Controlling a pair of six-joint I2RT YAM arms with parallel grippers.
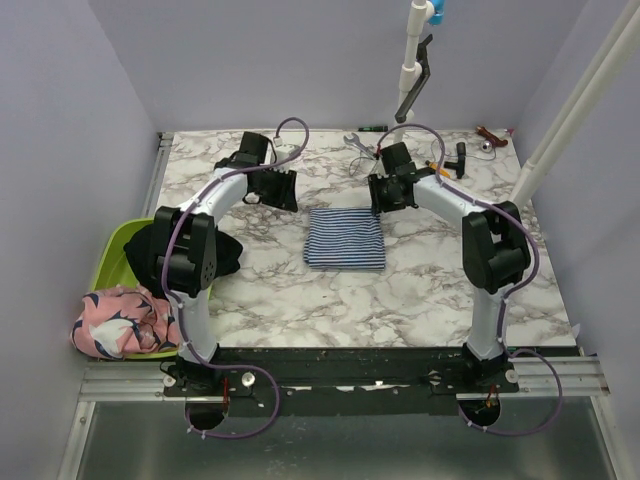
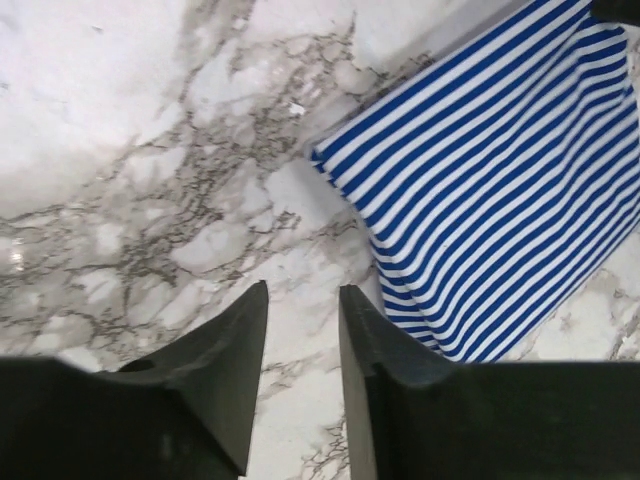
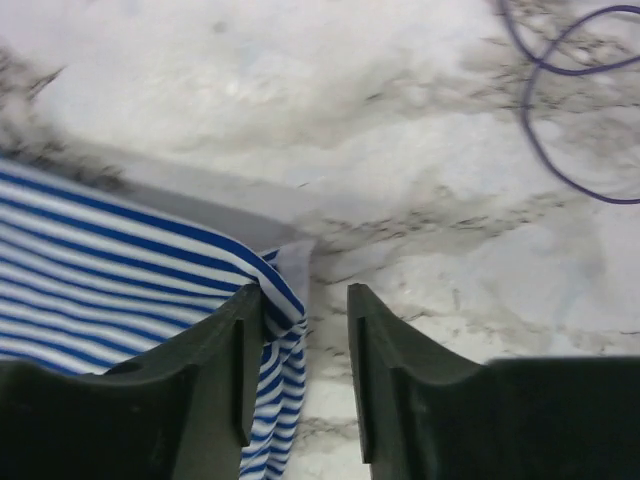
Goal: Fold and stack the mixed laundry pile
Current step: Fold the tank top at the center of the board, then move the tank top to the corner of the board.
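Observation:
The navy-and-white striped garment [image 1: 346, 238] lies folded into a flat rectangle at the middle of the marble table. My left gripper [image 2: 302, 290] is open over bare marble just off the striped garment's [image 2: 500, 190] far left corner. My right gripper [image 3: 305, 293] is open at its far right corner; a fold of the striped cloth [image 3: 120, 270] hangs between the jaws against the left finger, and a wide gap stays to the right finger. The pink shark-print garment [image 1: 120, 322] sits crumpled at the near left. The black garment [image 1: 222, 258] lies half behind the left arm.
A lime green basin [image 1: 118, 250] stands at the table's left edge, under the pink and black garments. A wrench [image 1: 358, 146] and small tools [image 1: 487, 138] lie along the far edge. A purple cable [image 3: 560, 110] loops over the marble in the right wrist view.

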